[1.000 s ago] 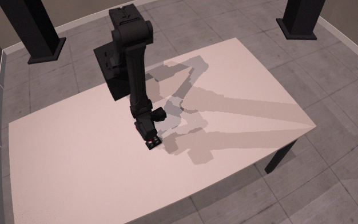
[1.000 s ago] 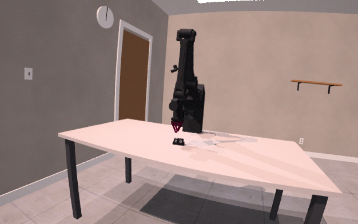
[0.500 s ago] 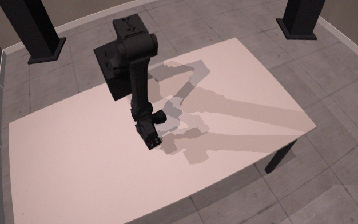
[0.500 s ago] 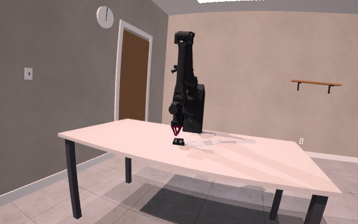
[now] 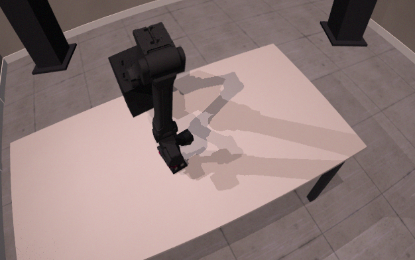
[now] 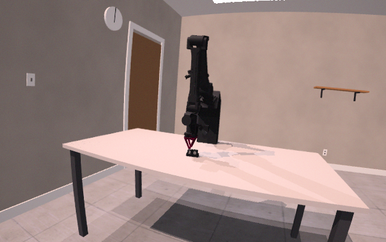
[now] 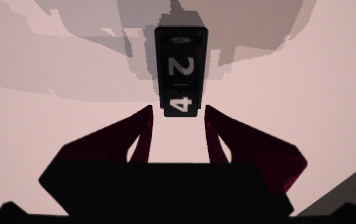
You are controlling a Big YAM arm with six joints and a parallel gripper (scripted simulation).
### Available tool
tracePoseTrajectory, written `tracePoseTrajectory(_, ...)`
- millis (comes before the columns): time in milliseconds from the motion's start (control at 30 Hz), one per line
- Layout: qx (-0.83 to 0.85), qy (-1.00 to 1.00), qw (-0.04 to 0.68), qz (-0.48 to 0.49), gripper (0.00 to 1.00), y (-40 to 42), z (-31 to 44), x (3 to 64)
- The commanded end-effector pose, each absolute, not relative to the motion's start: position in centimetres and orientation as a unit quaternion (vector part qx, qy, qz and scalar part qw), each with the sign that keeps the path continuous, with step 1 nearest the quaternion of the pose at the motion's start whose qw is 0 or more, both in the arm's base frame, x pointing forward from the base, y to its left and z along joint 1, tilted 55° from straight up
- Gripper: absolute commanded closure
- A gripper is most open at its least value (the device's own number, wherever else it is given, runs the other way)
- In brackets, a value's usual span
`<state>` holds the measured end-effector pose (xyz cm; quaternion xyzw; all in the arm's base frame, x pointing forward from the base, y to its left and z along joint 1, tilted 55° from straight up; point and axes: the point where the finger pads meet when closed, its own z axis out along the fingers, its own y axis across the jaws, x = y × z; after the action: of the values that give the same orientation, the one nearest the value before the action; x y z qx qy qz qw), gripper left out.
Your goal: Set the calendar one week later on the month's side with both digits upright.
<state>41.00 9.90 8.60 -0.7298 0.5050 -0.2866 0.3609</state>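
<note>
The calendar (image 6: 191, 154) (image 5: 179, 168) is a small black tray holding two black cubes side by side, and it stands on the pink table (image 5: 83, 182) (image 6: 123, 145). In the wrist view the upward faces read 2 on the far cube (image 7: 180, 66) and 4 on the near cube (image 7: 180, 104). The side with the month's name cannot be read. My gripper (image 7: 178, 111) (image 6: 190, 144) hangs just above the calendar, pointing down. Its dark red fingers stand apart with nothing between them, and the tips are close to the near cube. In the top view the wrist hides the fingers.
The arm's black base (image 5: 127, 83) (image 6: 213, 117) stands on the table's far side behind the calendar. Arm shadows (image 5: 232, 146) fall across the table to the right. Black pillars (image 5: 43, 40) (image 5: 348, 23) stand on the floor beyond the table.
</note>
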Motion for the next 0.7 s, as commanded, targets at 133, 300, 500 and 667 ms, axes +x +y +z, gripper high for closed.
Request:
tracePoseTrajectory(133,-0.729,0.502,0.368,-0.285,0.56,10.56,8.58,40.91)
tracePoseTrajectory(300,-0.729,0.502,0.368,-0.285,0.56,10.56,8.58,40.91)
tracePoseTrajectory(500,-0.729,0.502,0.368,-0.285,0.56,10.56,8.58,40.91)
tracePoseTrajectory(667,-0.729,0.502,0.368,-0.285,0.56,10.56,8.58,40.91)
